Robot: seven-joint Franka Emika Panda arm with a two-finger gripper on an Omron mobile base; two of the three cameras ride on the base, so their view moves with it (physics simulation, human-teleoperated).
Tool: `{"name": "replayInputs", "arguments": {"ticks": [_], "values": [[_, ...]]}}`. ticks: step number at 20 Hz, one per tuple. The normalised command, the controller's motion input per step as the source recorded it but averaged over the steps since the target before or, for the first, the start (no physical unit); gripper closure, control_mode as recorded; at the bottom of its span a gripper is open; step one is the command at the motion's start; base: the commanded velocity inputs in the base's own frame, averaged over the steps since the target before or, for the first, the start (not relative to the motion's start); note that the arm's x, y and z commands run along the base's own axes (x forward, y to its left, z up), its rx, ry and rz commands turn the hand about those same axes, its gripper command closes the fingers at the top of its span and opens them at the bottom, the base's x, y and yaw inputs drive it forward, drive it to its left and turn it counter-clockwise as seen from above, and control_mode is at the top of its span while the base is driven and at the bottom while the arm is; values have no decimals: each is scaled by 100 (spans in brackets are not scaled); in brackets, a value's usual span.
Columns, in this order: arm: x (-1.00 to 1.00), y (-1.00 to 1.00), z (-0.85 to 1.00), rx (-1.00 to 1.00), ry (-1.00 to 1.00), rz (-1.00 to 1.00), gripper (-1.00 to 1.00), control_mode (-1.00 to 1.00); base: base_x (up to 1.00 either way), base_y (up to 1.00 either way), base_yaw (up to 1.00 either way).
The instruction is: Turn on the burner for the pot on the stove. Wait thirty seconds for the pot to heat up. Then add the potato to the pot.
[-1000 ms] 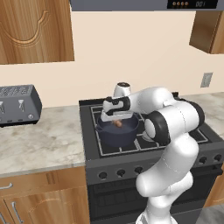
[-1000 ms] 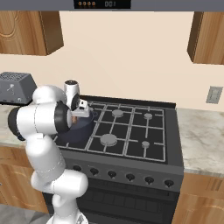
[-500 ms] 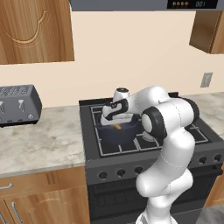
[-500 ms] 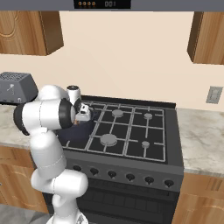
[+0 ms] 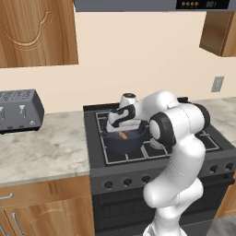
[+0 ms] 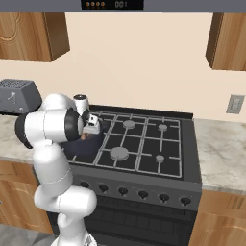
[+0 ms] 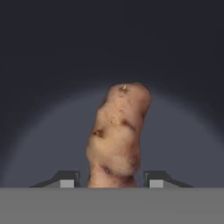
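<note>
Toaster point(image 5: 17, 110) far left on marble surface point(image 5: 44, 154), well apart from stove point(image 5: 152, 152); open surface between them. Pot point(image 5: 123, 141) on front-left burner, its rim near the stove's left edge. Hand point(image 5: 120, 129) sits low over pot mouth, white arm bent over stove front. Potato point(image 7: 118, 133) stands between the 2 finger tips in hand view; tips point(image 7: 65, 179) close beside its lower end, contact not clear, so can't tell if gripped or released. Dark pot floor behind it. Right burners point(image 6: 144, 139) uncovered, free room there. Knobs point(image 6: 144, 194) along front.
</note>
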Motion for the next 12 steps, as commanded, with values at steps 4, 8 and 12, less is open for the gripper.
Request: {"name": "replayInputs", "arguments": {"ticks": [4, 8, 12], "values": [[-35, -19, 61, 3, -8, -7, -100, -100, 0, 0, 0], [-29, -10, 94, 0, -12, -8, -100, -100, 0, 0, 0], [-44, -3, 100, 2, -13, -4, -100, -100, 0, 0, 0]]}}
